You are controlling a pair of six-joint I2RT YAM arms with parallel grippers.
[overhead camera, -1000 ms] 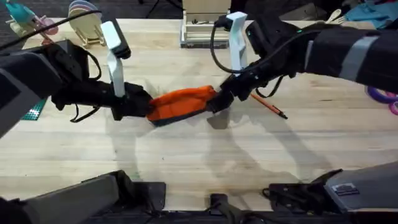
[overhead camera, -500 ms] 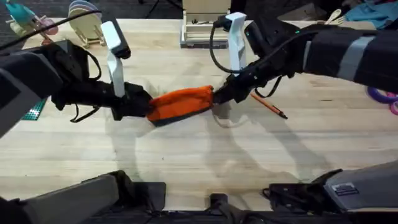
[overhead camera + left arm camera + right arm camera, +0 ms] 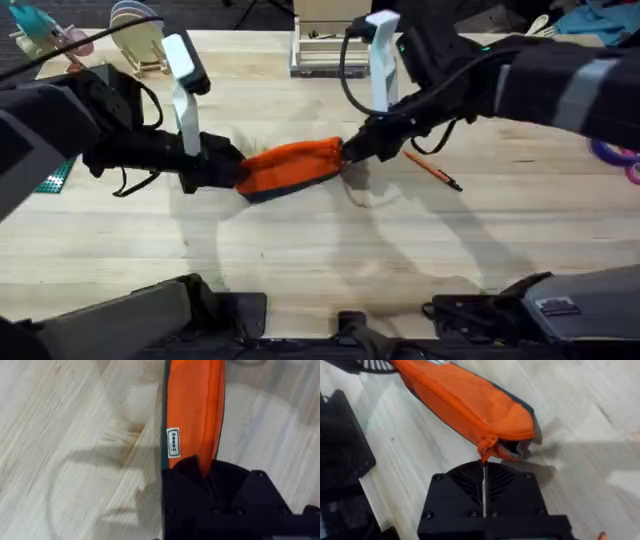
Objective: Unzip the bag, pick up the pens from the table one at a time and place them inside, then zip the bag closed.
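Observation:
The orange bag (image 3: 292,165) lies across the middle of the table (image 3: 300,250), navy underside showing along its near edge. My left gripper (image 3: 235,172) is shut on the bag's left end; in the left wrist view its black fingers (image 3: 235,485) pinch the orange fabric (image 3: 192,405) beside a white label. My right gripper (image 3: 347,155) is shut on a small orange tab at the bag's right end (image 3: 487,450), where the fabric (image 3: 465,402) bunches and a dark gap shows. One orange pen (image 3: 432,170) with a dark tip lies on the wood just right of the right gripper.
A white-framed holder (image 3: 325,50) stands at the back centre and a light rack (image 3: 140,40) at the back left. Purple rings (image 3: 615,153) lie at the right edge, and a green piece (image 3: 52,178) at the left edge. The near half of the table is bare wood.
My right gripper has closed on the bag's right end. The left arm and the pen have not moved.

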